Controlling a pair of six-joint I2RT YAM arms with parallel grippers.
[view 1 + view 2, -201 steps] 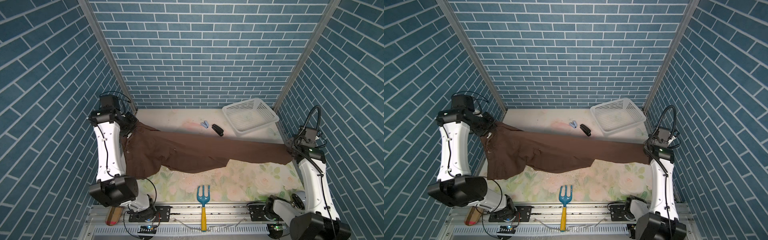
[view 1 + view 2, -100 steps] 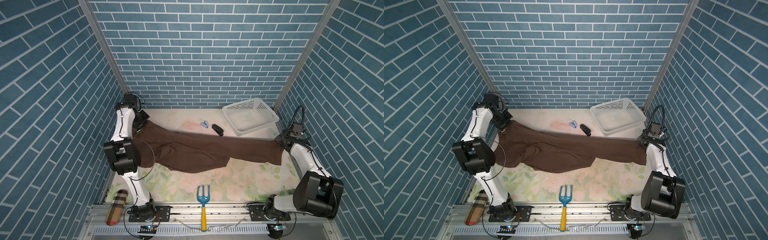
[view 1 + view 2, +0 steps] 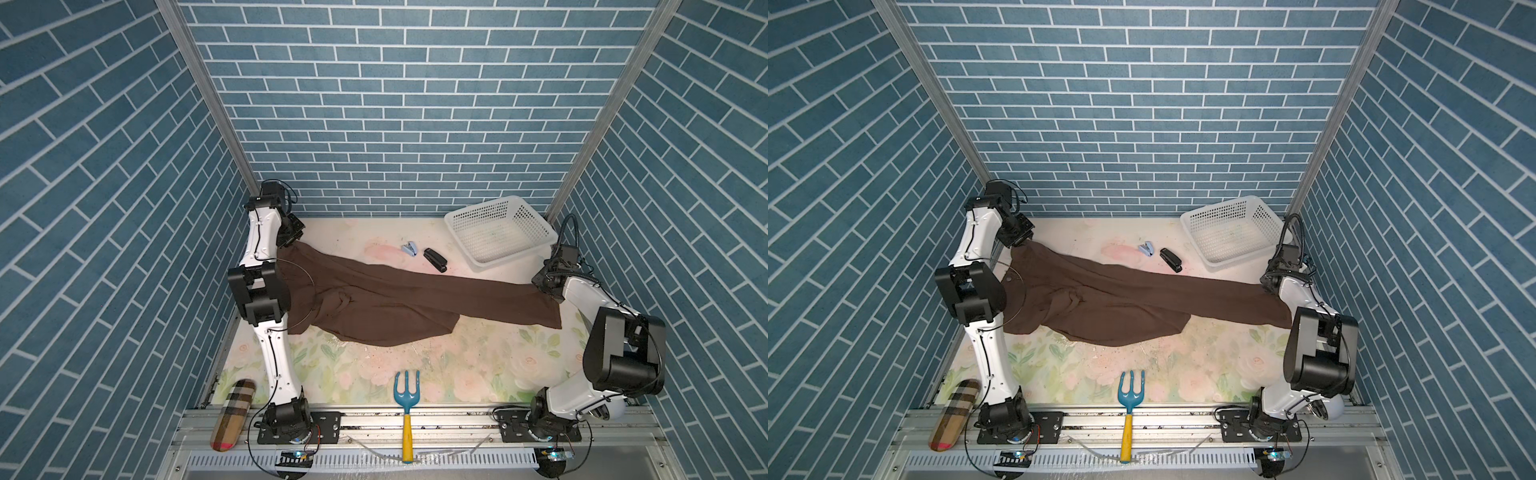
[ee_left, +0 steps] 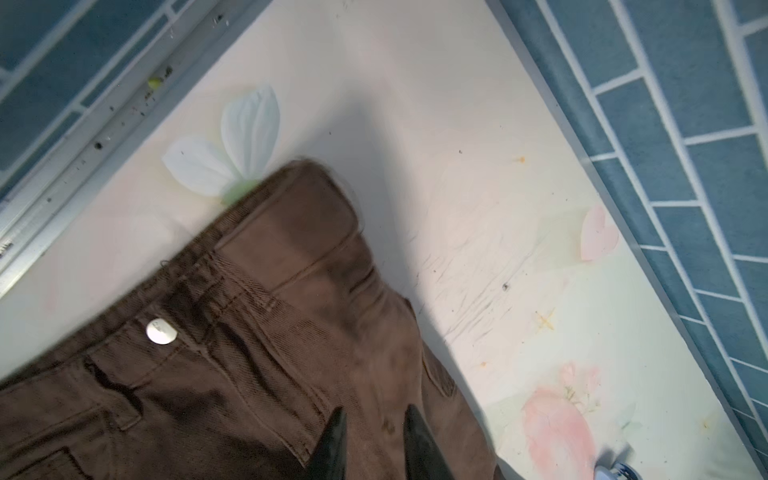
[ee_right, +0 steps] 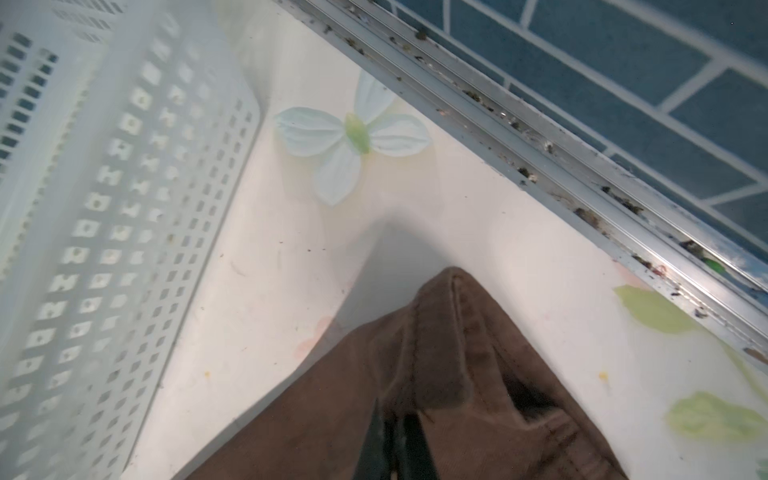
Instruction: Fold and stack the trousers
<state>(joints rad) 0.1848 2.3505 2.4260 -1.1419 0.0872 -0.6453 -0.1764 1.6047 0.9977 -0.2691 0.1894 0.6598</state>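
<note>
The dark brown trousers (image 3: 395,299) (image 3: 1129,299) lie stretched across the table, waist at the back left and one long leg reaching the right edge. The other leg is bunched in front, near the middle. My left gripper (image 3: 293,239) (image 3: 1021,239) sits low over the waistband corner. In the left wrist view its fingertips (image 4: 376,409) stand apart, open, above the waistband fabric (image 4: 270,332). My right gripper (image 3: 544,286) (image 3: 1268,284) is at the leg's hem by the right wall. In the right wrist view it (image 5: 393,409) is shut on the hem (image 5: 332,415).
A white basket (image 3: 515,253) (image 5: 104,208) stands at the back right, close to the right gripper. A black stapler (image 3: 435,259) and a small blue one (image 3: 409,249) lie behind the trousers. A blue garden fork (image 3: 406,399) and a plaid pouch (image 3: 232,409) lie at the front.
Both arms came down from a raised hold and the trousers dropped onto the table. The left gripper's jaws parted from the waistband. The right gripper stayed shut on the hem.
</note>
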